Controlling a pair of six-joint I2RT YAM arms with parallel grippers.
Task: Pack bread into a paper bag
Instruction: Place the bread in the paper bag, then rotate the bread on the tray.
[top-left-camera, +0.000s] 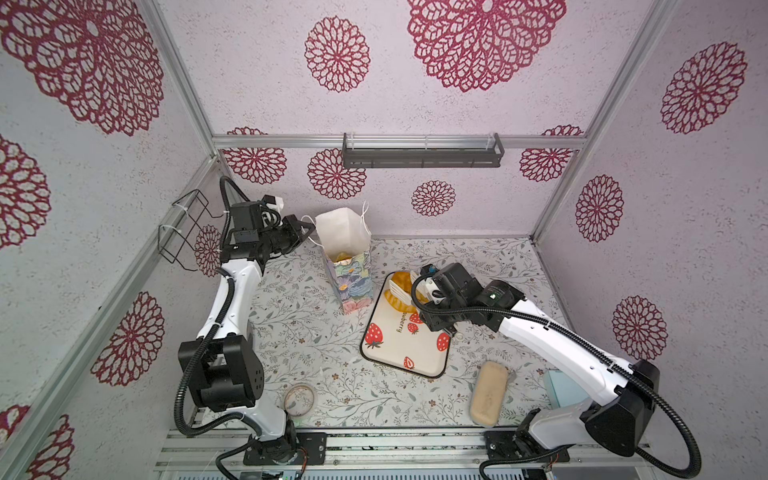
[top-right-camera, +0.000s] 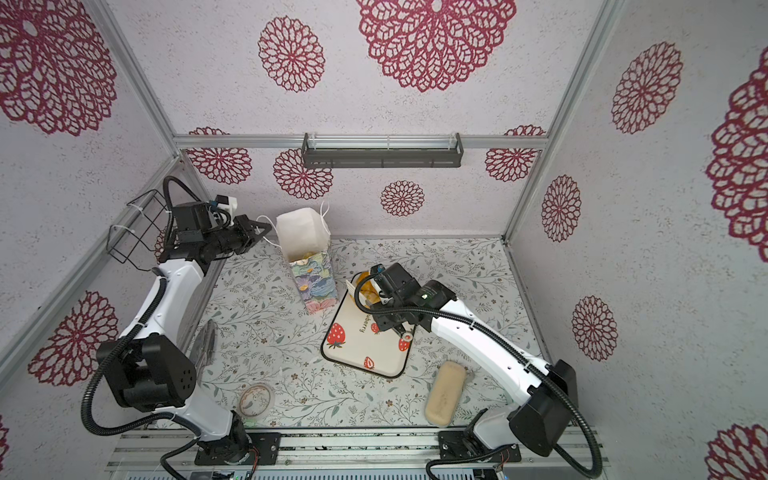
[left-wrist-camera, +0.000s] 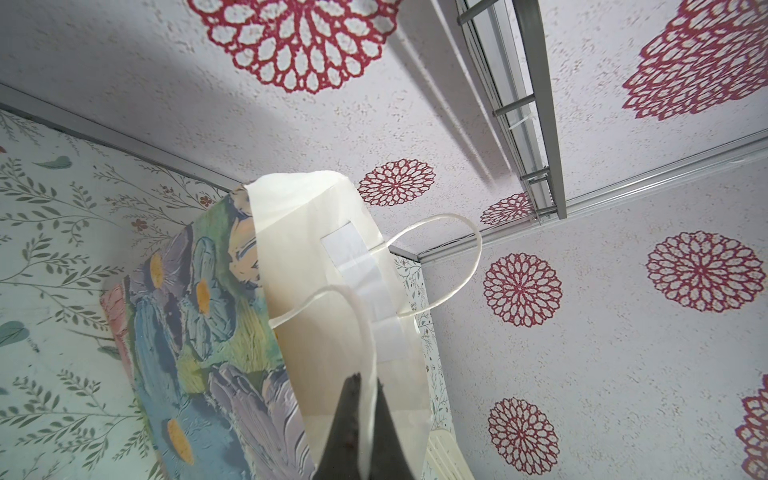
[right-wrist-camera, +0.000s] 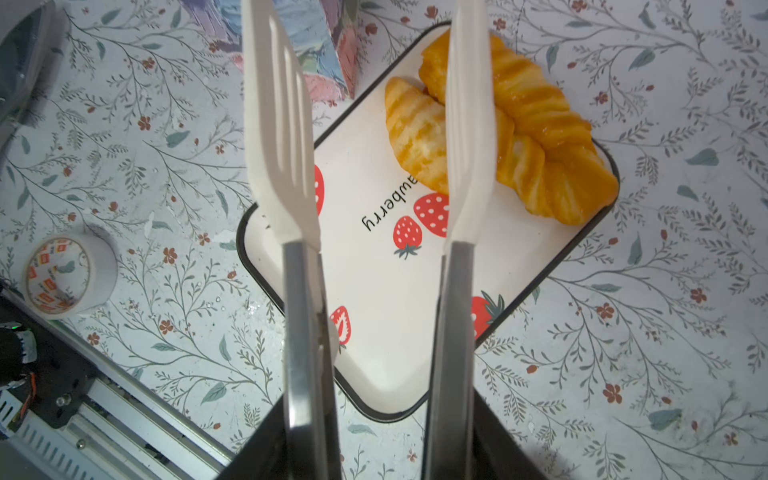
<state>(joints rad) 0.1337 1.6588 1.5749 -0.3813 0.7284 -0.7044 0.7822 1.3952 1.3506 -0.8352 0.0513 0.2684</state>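
Left pincer (left-wrist-camera: 368, 384) pinching the paper bag (top-left-camera: 349, 282) by its handle (left-wrist-camera: 316, 296), the right pincer (top-left-camera: 430, 291) is holding tongs (right-wrist-camera: 286, 137) agape over mid-frame bread (top-left-camera: 400, 277) (next, likely: lower, squeeze).

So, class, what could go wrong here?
The long twisted golden loaf lies beside the golden croissant at a corner of the strawberry-printed tray; the white-tipped metal tongs might knock one off. The floral paper bag is steadied only by the left gripper, shut on its white cord handle; it may tip.
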